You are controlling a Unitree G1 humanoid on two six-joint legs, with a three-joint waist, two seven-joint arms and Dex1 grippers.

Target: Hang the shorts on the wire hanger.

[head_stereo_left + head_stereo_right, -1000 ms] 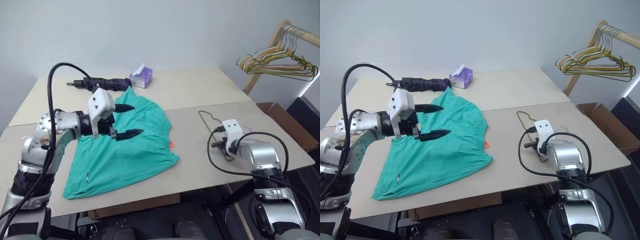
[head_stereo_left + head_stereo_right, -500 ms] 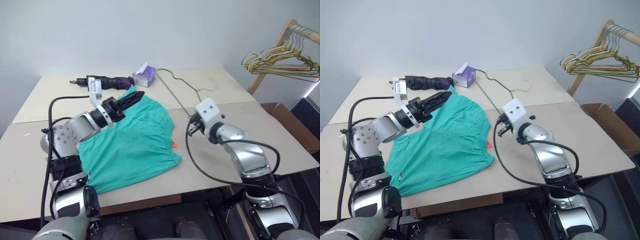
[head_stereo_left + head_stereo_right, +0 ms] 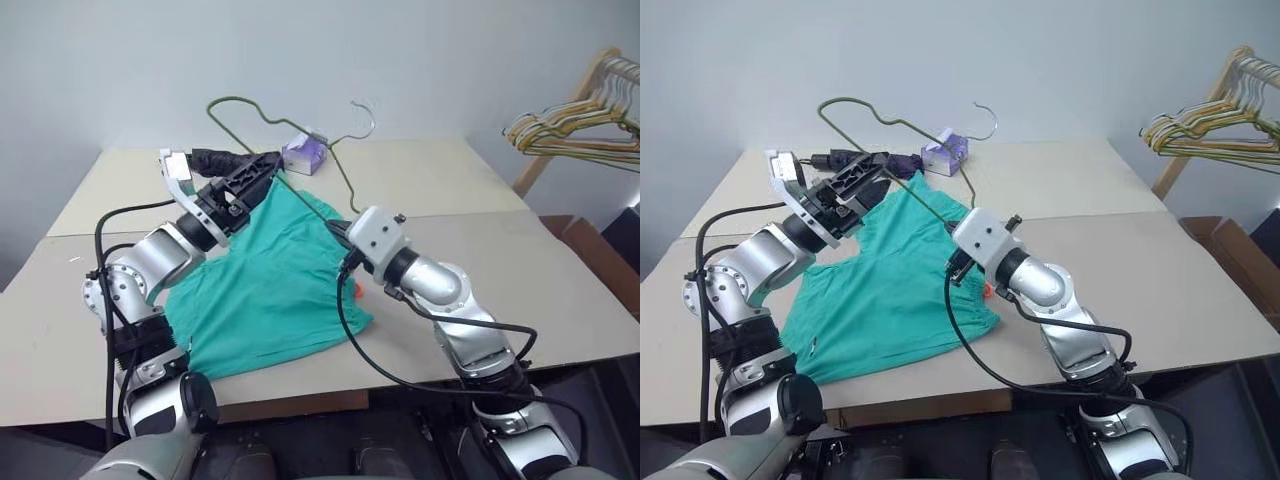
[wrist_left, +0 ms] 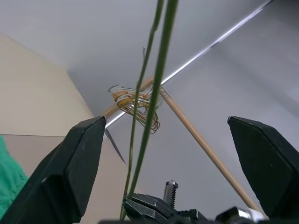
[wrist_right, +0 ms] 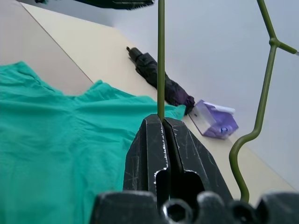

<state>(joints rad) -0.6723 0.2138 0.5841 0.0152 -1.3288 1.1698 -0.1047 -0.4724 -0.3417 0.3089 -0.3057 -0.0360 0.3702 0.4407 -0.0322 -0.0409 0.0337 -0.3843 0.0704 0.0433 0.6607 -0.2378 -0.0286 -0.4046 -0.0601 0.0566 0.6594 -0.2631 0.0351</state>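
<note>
Table (image 3: pixel 560 290) lies bare toward its right edge; the shorts (image 3: pixel 270 290) lie flat at the left, hem near the front edge. The right gripper (image 5: pixel 162 122), jaws pressed together, pinches the wire hanger (image 3: pixel 300 125) aloft. The left gripper (image 3: pixel 255 175) is spread around its wire.

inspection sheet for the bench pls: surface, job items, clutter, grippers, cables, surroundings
Surface: beige table, two boards butted together.
Job's things: shorts flat on the table; hanger lifted above them.
Clutter: umbrella and tissue box at the far edge.
Grippers: right gripper shut on the hanger wire; left gripper open, wire between its jaws.
Cables: black cable looped by the right arm.
Surroundings: rack of coloured hangers at right.
</note>
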